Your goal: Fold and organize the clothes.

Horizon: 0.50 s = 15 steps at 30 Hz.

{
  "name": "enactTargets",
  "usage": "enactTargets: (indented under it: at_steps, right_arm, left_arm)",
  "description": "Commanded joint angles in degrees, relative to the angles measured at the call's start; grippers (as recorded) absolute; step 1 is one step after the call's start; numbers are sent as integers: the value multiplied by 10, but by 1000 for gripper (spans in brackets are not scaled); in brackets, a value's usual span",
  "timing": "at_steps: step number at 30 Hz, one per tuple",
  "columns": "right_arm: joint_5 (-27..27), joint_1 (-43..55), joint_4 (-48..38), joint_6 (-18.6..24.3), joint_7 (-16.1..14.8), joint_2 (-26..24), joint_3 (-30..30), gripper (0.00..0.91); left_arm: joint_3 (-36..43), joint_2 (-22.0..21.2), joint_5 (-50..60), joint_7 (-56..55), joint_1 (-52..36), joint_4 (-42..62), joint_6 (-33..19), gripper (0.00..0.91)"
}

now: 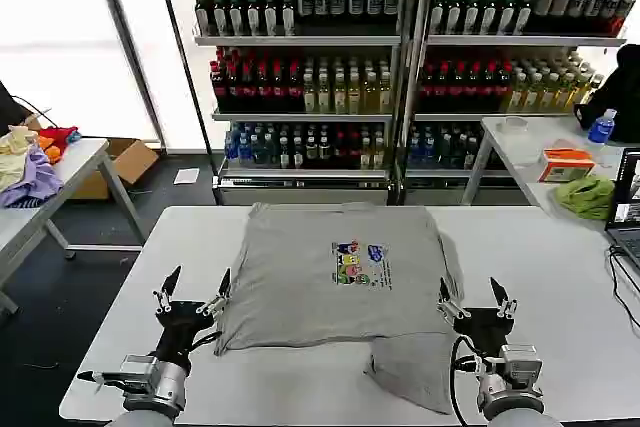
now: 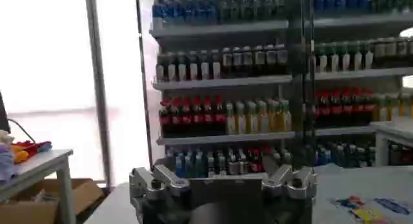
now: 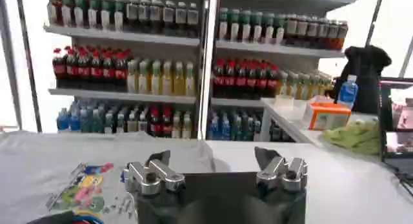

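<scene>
Head view is showing the light grey shirt (image 1: 335, 277) lying spread on the white worktop (image 1: 520, 247), between the two claws and reaching away from them toward the drink shelves (image 1: 300, 57). Its multicoloured chest print (image 1: 360, 264) is facing up, ahead of both claws and nearer the right one. One loose part of the shirt is trailing back along the inner side of the right claw toward the near worktop edge.

Left claw (image 1: 192, 292) is hovering at the shirt's near left corner, its fingers standing apart and gripping nothing; the cloth edge is lying just beside its inner finger. Right claw (image 1: 472, 299) is waiting at the shirt's near right edge, fingers likewise spread wide and empty.

Left wrist view is showing the left claw (image 2: 222, 180) pointing at the shelves, the print (image 2: 368, 209) off to its inner side. Right wrist view is showing the right claw (image 3: 216, 170) open, with the print (image 3: 87, 190) on grey cloth beside it.
</scene>
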Motion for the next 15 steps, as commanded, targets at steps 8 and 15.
enactTargets:
  at_steps: [8, 15]
  right_arm:
    - [50, -57, 18, -31, 46, -21, -31, 907]
    - [64, -84, 24, -39, 71, -21, -41, 907]
  left_arm:
    - [1, 37, -37, -4, 8, 10, 59, 907]
    - [-4, 54, -47, 4, 22, 11, 93, 907]
